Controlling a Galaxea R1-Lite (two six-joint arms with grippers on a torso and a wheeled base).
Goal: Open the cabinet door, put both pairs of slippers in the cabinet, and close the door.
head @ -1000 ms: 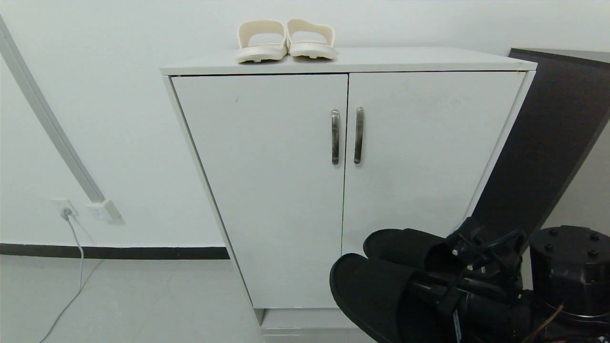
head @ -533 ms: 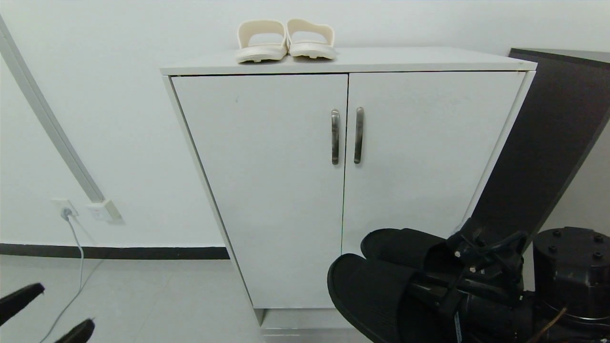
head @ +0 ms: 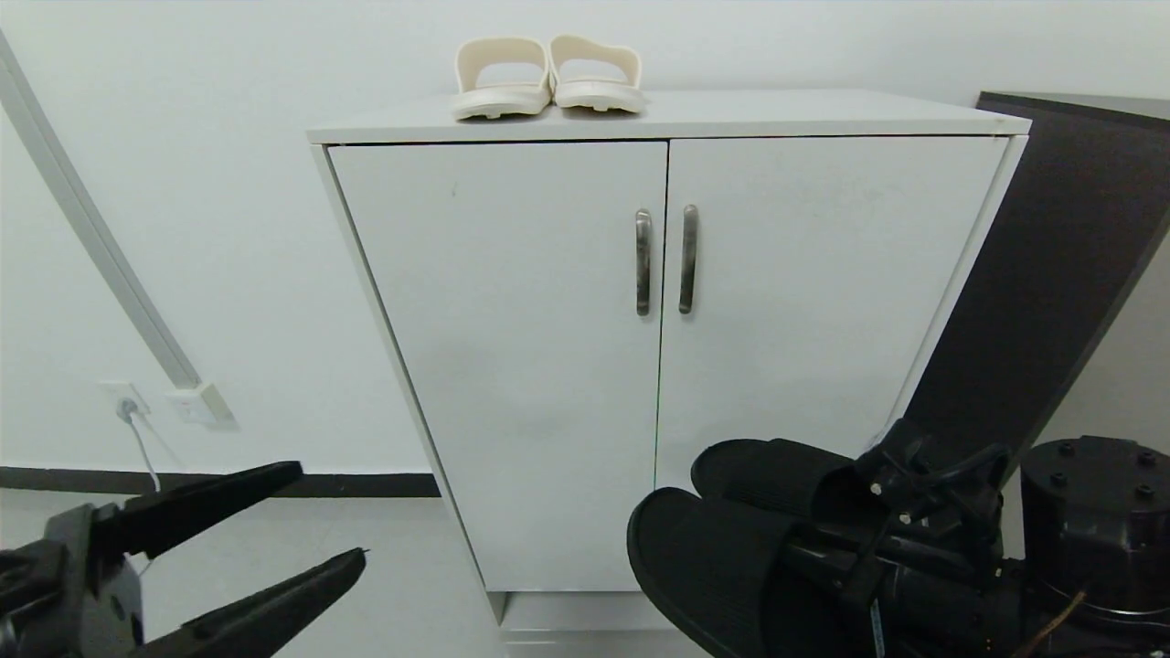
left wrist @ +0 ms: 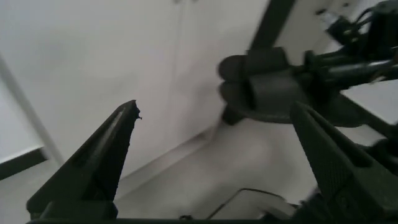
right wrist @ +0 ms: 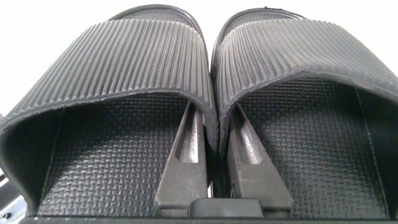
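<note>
Both doors of the cabinet (head: 512,384) shut; cream slippers (head: 548,80) on its top, upper centre. Right end effector (right wrist: 214,112) pinches black slippers (head: 731,548), lower right. Left end effector (head: 329,512), lower left, spread and free. Upright left handle (head: 643,262) lies up-right of it, so probably the opener.

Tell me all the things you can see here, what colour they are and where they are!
cabinet: one, white, against the wall, both doors shut
handles: two, grey metal, side by side where the doors meet
cream slippers: one pair, cream, on top of the cabinet
black slippers: one pair, black, low in front of the right door, held by the right hand
socket: one, white, with a cable, on the wall left of the cabinet
panel: one, dark, right of the cabinet
left hand: one, black, open, low on the left
right hand: one, black, shut on the black slippers
</note>
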